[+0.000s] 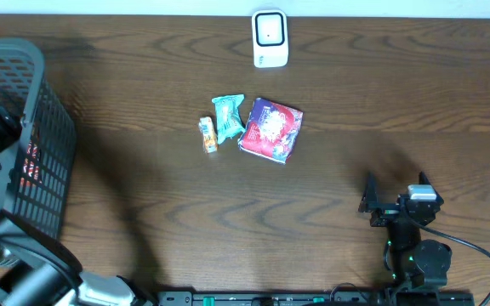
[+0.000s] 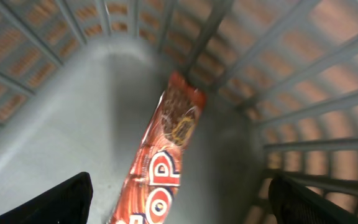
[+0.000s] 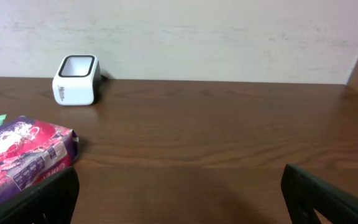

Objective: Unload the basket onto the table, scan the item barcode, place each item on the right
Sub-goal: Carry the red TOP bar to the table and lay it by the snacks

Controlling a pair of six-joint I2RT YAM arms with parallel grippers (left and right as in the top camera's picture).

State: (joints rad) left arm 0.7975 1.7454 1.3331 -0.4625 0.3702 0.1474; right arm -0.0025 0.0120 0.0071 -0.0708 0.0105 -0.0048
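Note:
A red snack packet (image 2: 166, 149) with white letters lies loose on the grey floor of the basket (image 2: 73, 112), leaning into a corner. My left gripper (image 2: 182, 202) hangs open over it, with its two dark fingers wide on either side and not touching it. The white barcode scanner (image 1: 270, 38) stands at the far middle of the table, also in the right wrist view as the scanner (image 3: 75, 80). My right gripper (image 1: 396, 189) rests open and empty near the front right; in its own view the right gripper (image 3: 179, 193) shows only bare wood between its fingers.
The grey mesh basket (image 1: 24, 127) fills the left edge of the table. In the middle lie a purple-red packet (image 1: 270, 129), a teal packet (image 1: 228, 117) and a small orange packet (image 1: 207, 134). The purple-red packet (image 3: 23, 152) sits left of my right gripper.

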